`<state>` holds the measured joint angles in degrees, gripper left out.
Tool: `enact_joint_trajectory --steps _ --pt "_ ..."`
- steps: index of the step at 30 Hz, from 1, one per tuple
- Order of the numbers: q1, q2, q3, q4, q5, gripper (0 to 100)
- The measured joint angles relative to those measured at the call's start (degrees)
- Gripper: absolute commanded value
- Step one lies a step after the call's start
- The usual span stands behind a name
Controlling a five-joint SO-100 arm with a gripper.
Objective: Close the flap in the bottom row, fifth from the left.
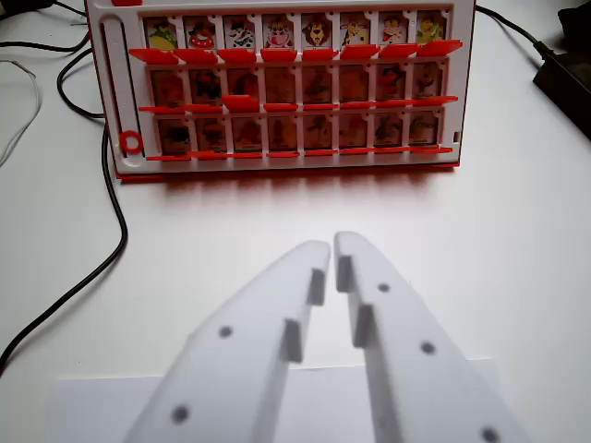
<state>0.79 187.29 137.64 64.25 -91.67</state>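
Two white fingers (pixel 332 247) are sitting nearly pressed together at 6 o'clock in the wrist view, only a thin slit showing between their tips, and they are holding nothing and touching nothing. They are hovering over the white counter (pixel 517 240), well apart from the red game board (pixel 282 92) standing at 12 o'clock.

Three rows of picture flaps are facing the camera on that board. The target flap (pixel 317 131), fifth from the wrist view's left in the bottom row, is lying just left of the line the fingers are pointing along, and its picture is too dim to make out.

Judging from this, the approach is only beginning. Doing it well is likely calling for keeping the fingers together as one blunt tip, steering slightly toward 11 o'clock, and meeting that flap alone near its top edge, since its neighbours are sitting right beside it. Pushing too hard is risking sliding the whole board back across the counter.

Black cables (pixel 111 212) are trailing along the counter from 10 to 8 o'clock, clear of the path.
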Motion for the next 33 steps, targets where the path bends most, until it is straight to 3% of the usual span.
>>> enact_joint_trajectory --steps 33 --pt "-0.6 0.0 0.0 0.5 0.0 0"
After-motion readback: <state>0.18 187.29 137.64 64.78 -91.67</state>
